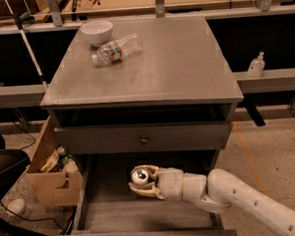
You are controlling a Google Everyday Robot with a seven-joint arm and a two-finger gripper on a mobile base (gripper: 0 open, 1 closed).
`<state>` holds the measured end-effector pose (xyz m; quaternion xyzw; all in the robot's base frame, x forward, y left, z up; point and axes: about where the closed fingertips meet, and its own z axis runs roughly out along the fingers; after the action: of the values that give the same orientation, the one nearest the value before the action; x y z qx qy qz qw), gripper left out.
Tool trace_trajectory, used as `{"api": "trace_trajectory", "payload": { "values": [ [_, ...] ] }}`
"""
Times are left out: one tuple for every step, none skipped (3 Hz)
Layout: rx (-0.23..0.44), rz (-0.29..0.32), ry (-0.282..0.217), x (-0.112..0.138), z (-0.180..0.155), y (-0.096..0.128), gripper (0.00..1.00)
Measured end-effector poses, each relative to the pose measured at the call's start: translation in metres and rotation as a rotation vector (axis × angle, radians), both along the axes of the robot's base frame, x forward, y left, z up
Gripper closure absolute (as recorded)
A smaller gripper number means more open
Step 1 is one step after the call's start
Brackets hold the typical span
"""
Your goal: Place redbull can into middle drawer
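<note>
Workshop benches are running along the back, and in front of them a grey cabinet [149, 70] is standing with a white bowl [96, 31] and a clear water bottle [116, 48] lying on its side on top. Below the closed drawer front with its small knob [144, 139], the middle drawer [143, 216] is sitting pulled out, its plank floor showing bare. The gripper [144, 183] is reaching in from the right over that floor, its pale fingers [148, 192] wrapping tightly around the redbull can [139, 176], whose shiny top is facing the camera. By my reading, the placing step is under way: the can is already inside the drawer's outline but not yet released. The next move is calling for lowering it until its base is resting on the planks, then spreading the fingers and backing out without tipping so slim a can. The can's sides are hiding behind the fingers, so I cannot tell whether its base is touching the floor. The drawer's rear is lying in shadow, and the arm [252, 198] is running out of view at the lower right.
</note>
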<state>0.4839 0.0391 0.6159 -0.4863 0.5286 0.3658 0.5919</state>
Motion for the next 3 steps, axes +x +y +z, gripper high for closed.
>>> {"api": "trace_trajectory", "payload": {
  "values": [
    [-0.038, 0.046, 0.024, -0.002, -0.043, 0.027, 1.0],
    [-0.058, 0.062, 0.044, -0.004, -0.076, 0.046, 1.0],
    [-0.065, 0.07, 0.067, -0.001, -0.106, 0.065, 1.0]
  ]
}}
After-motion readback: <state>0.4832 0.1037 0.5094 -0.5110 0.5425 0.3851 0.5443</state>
